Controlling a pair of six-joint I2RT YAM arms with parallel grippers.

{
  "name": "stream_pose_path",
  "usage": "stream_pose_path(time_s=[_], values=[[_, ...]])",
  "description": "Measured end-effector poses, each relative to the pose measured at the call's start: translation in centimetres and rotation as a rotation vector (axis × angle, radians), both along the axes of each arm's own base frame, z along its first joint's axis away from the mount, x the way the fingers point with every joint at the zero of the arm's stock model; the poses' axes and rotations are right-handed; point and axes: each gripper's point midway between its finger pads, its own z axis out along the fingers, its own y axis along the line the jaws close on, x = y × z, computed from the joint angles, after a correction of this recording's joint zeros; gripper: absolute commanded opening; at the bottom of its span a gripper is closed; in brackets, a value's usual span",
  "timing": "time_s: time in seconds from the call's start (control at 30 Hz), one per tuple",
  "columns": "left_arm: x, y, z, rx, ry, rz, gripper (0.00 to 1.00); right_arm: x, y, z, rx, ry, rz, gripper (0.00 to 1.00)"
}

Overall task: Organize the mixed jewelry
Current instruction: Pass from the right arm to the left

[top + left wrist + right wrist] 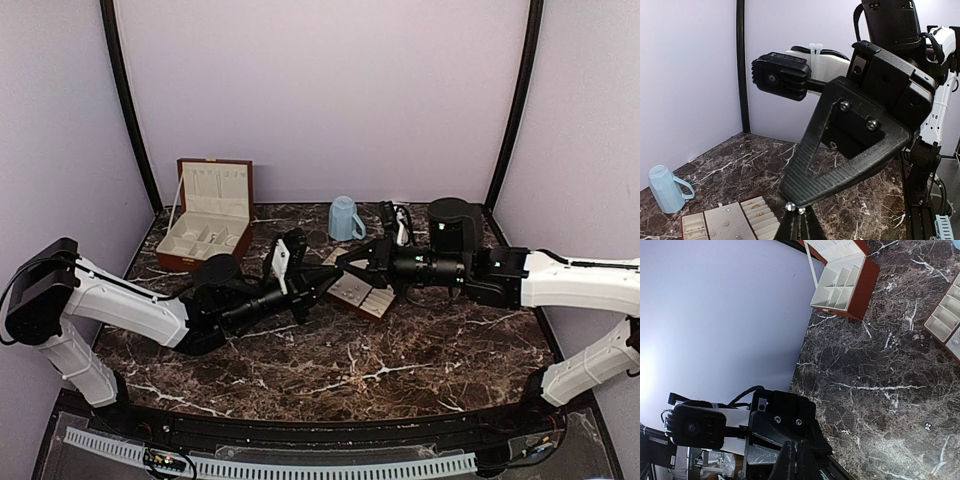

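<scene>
1. The dark marble table (420,350) carries it all, and both arms reach in toward its middle.
2. Back left, the wooden box (205,225) stands with its lid up.
3. The tray (362,295) lies at centre, with the light-blue mug (345,218) behind it.
4. The left gripper (799,215) is pinched closed, close against the right gripper (794,447), which is clamped tight too. Nobody can tell whether either holds anything.
5. The mixed jewelry (726,222) shows as specks in the tray's compartments, and one loose piece (927,426) lies on bare marble.
</scene>
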Motion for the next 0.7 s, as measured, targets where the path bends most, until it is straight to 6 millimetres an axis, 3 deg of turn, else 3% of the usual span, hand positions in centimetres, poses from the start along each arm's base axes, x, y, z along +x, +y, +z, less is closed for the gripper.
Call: stream_pose_path(time_s=[0.23,0.4,0.53,0.7], values=[[0.0,0.0,-0.5,0.018,0.008,-0.001,0.00,0.0,-0.1,-0.5,-0.004,0.014,-0.008,0.00],[-0.1,0.1,-0.8,0.026,0.024,-0.002,0.00,0.0,-0.1,-0.4,-0.002,0.009,-0.004,0.26],[-0.2,0.6,-0.8,0.027,0.050,0.003,0.00,0.2,-0.2,-0.7,-0.016,0.002,-0.012,0.38],[-0.3,1.5,0.1,0.019,0.077,0.026,0.00,0.8,-0.7,-1.1,-0.041,-0.010,-0.033,0.45]])
